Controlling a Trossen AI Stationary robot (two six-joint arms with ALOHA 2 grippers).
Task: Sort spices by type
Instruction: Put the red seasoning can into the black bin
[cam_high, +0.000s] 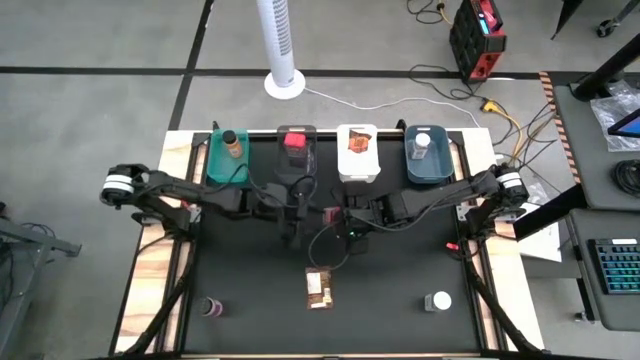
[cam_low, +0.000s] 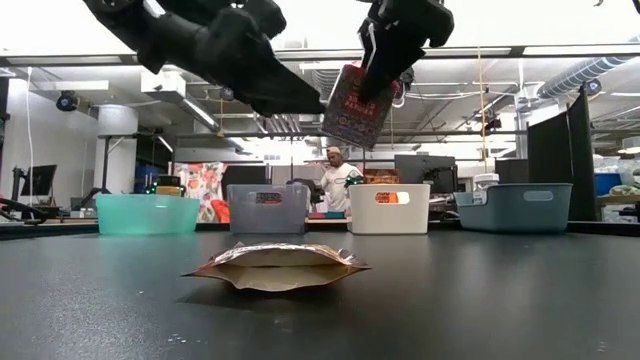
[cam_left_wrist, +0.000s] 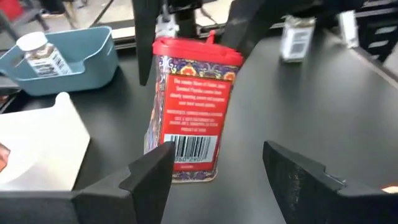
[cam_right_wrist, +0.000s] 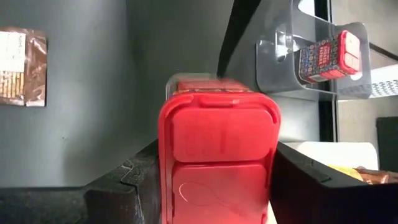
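Red tub (cam_left_wrist: 189, 112), barcode label, illegible print

red-lidded square spice tub with a patterned wrap (cam_left_wrist: 189, 112), centre of the left wrist frame: red back panel, several lines of small white print, not readable
barcode on the same tub: white patch at the tub's lower edge, digits under the bars, only a partial "290" can be made out
white-capped jar in the blue bin (cam_left_wrist: 42, 55), upper left of the left wrist frame: label with dark print, too small to read
flat brown packet on the black table (cam_right_wrist: 22, 67), upper left of the right wrist frame: pale label with lines of print, unreadable
second red tub in the grey bin (cam_right_wrist: 328, 55), upper right of the right wrist frame: patterned wrap, no readable words
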